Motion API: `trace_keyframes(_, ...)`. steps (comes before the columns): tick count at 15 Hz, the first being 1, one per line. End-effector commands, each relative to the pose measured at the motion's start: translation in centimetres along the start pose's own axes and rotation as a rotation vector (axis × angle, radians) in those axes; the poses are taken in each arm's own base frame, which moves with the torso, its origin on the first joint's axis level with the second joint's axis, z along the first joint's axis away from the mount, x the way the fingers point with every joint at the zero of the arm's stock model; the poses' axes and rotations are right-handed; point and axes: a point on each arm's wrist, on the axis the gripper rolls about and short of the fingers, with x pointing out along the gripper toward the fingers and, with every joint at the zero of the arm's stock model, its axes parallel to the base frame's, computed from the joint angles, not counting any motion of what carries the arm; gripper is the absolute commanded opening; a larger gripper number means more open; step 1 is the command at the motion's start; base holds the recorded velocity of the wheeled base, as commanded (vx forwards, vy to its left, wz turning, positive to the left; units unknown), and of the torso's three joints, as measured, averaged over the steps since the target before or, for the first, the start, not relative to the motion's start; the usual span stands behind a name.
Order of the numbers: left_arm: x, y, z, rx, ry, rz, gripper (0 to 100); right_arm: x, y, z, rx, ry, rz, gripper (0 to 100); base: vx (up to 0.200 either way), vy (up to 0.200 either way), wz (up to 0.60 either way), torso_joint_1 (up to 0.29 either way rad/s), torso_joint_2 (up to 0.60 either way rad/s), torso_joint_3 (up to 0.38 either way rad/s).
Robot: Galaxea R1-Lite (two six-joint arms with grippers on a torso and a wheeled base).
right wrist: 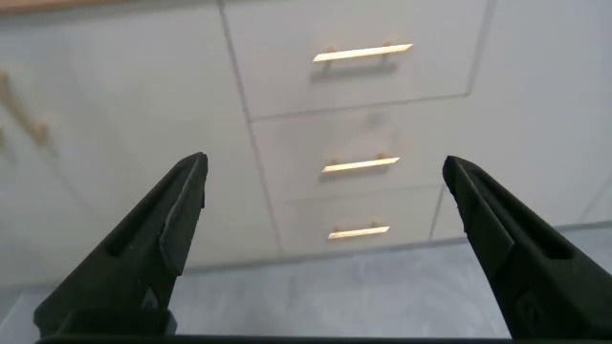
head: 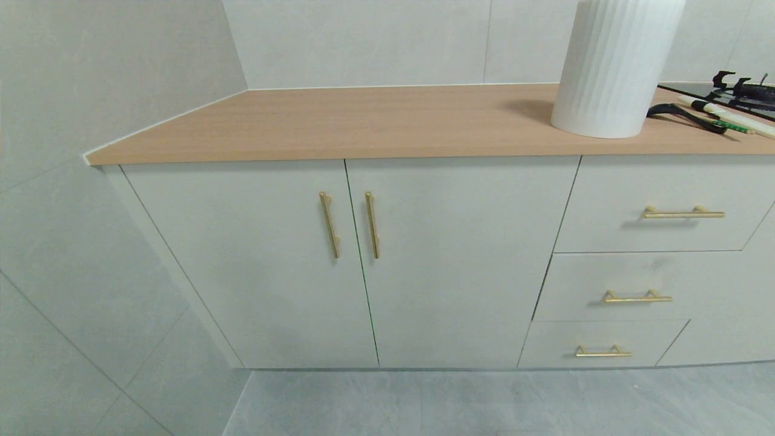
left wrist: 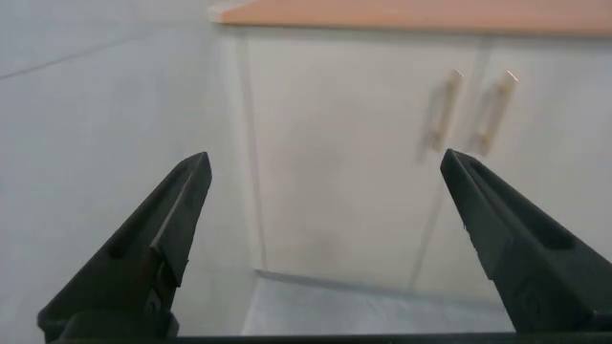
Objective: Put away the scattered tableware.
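The left gripper (left wrist: 325, 164) has its two black fingers (left wrist: 158, 244) wide apart, and nothing is between them. In the gap, well beyond the fingertips, stands a pale grey cabinet door (left wrist: 335, 162), which is closed. Two vertical gold bar handles (left wrist: 442, 110) appear close to the tip of one finger, but they are far behind it. Beyond the fingers there is also the edge of the light brown wooden countertop (left wrist: 411, 11) and a strip of pale grey tiled floor (left wrist: 325, 306).

The right gripper (right wrist: 325, 164) has its own black fingers (right wrist: 158, 239) spread wide as well, and they grip nothing. In the gap between them, well apart from the tips, are three pale grey drawers (right wrist: 363, 100), one above the other. All are closed, and each has a horizontal gold bar handle (right wrist: 363, 54).

The scattered tableware lies up on the countertop, above the drawers that the right gripper's fingers face. It is a utensil with a curved black handle (head: 684, 114) and a long white and green utensil (head: 729, 115), which seem to touch each other. What kind they are I cannot tell. Both lie just beside a tall white ribbed vase (head: 611, 66), which stands upright on the countertop. Behind them is a glossy black cooktop (head: 696, 91) with a black burner and pan support on it.
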Motion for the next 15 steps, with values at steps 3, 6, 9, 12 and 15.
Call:
trace_keyframes(3,-2.2,-0.3,-2.2,0.022,-0.064,0.081,100,-2.3,-0.2,-3.2,-0.025,-0.055,-0.07,100,0.0,0.0,0.0,0.0,0.0,0.0)
trace_keyframes(6,-1.5,-0.3,-3.7,0.038,-0.005,0.113,100,-1.0,-0.3,-6.4,-0.04,0.058,-0.067,100,0.0,0.0,0.0,0.0,0.0,0.0)
trace_keyframes(9,-0.5,-0.6,-6.4,0.054,0.066,0.037,100,0.7,-0.1,-9.4,-0.05,0.007,0.034,100,0.0,0.0,0.0,0.0,0.0,0.0)
trace_keyframes(12,0.7,-1.0,-9.0,0.053,0.043,-0.091,100,0.7,0.0,-9.5,-0.086,0.022,0.075,100,0.0,0.0,0.0,0.0,0.0,0.0)
trace_keyframes(15,0.9,-1.1,-10.5,0.088,0.081,-0.137,100,0.7,0.1,-10.0,-0.108,0.065,0.107,100,0.0,0.0,0.0,0.0,0.0,0.0)
